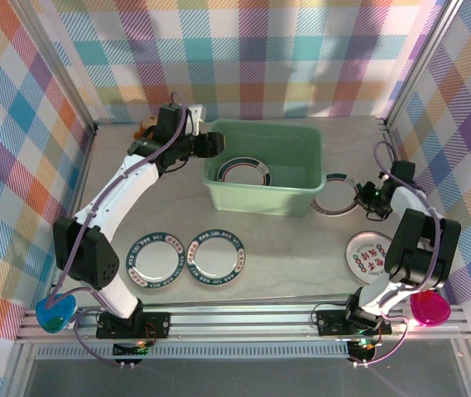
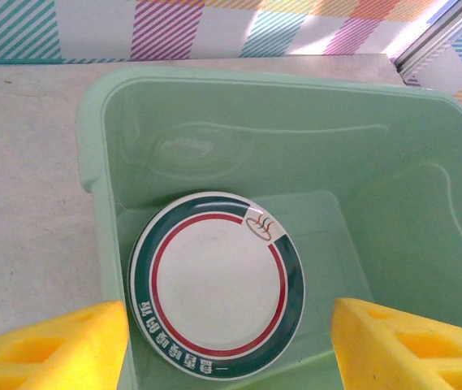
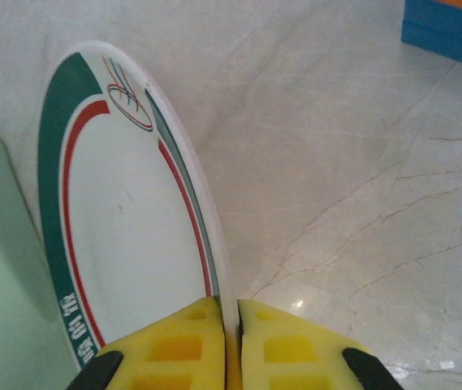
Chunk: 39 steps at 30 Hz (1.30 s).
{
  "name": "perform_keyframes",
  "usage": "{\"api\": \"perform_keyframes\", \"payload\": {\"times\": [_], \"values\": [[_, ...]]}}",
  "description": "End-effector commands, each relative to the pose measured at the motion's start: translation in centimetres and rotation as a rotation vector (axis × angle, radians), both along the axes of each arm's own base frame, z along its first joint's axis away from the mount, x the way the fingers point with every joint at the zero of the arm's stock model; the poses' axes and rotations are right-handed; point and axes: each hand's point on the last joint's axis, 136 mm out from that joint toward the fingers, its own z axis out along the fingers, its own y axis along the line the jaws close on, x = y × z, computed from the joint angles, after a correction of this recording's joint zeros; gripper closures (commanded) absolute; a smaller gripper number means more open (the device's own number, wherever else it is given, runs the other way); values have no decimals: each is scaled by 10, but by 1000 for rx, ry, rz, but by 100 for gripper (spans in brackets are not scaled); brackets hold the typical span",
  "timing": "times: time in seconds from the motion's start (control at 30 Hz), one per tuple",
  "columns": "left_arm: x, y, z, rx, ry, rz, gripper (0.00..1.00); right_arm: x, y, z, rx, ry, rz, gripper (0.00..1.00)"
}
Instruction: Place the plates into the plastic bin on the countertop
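Top external view: a mint-green plastic bin (image 1: 260,198) stands on the grey marbled countertop (image 1: 301,265), toward the far side and slightly right of centre, enclosed by plaid walls (image 1: 20,124). One plate, the binned plate (image 1: 246,171), lies flat and face up on the bin floor at its left end, showing a teal outer band and a thin red inner ring. The left gripper (image 1: 210,142) hangs over the bin's far left corner. In the left wrist view its yellow fingers (image 2: 52,345) stand well apart with nothing between them, and the binned plate lies below the gap. The right gripper (image 1: 366,197) sits near the bin's right end wall. In the right wrist view its two yellow pads (image 3: 182,349) are pressed together on the rim of a second teal-and-red plate, the gripped plate (image 3: 125,244), pinching its right edge. This gripped plate is outside the bin, with its left part close against the green wall. Whether it rests on the countertop or is raised off it cannot be told. Three further plates lie flat on the countertop outside the bin. The first patterned-rim plate (image 1: 156,260) and the second patterned-rim plate (image 1: 218,254) lie side by side, near and left, just apart from one another. A red-dotted plate (image 1: 366,255) lies near and right, partly covered by the right arm (image 1: 417,248).
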Motion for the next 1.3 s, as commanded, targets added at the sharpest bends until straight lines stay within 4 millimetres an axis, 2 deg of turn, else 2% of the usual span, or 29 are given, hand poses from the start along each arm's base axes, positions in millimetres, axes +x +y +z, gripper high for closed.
{"api": "perform_keyframes", "payload": {"times": [0.0, 0.43, 0.63, 0.9, 1.07, 1.2, 1.27], "values": [[3, 3, 21, -26, -57, 5, 33, -1, 1, 20, -18, -39, -4, 99], [16, 11, 27, -53, -97, 60, 33, 8, 4, 87, -22, -167, 1, 100], [21, 13, 29, -65, -109, 74, 33, 9, 2, 126, -49, -246, -5, 100], [25, 21, 28, -86, -108, 104, 33, -1, -9, 203, -159, -418, -80, 100], [28, 29, 29, -98, -109, 116, 33, -2, -13, 262, -212, -567, -104, 100], [32, 34, 27, -106, -103, 124, 33, 15, 16, 314, -132, -734, 1, 100], [33, 35, 25, -107, -96, 123, 33, 28, 39, 325, -92, -745, 76, 100]]}}
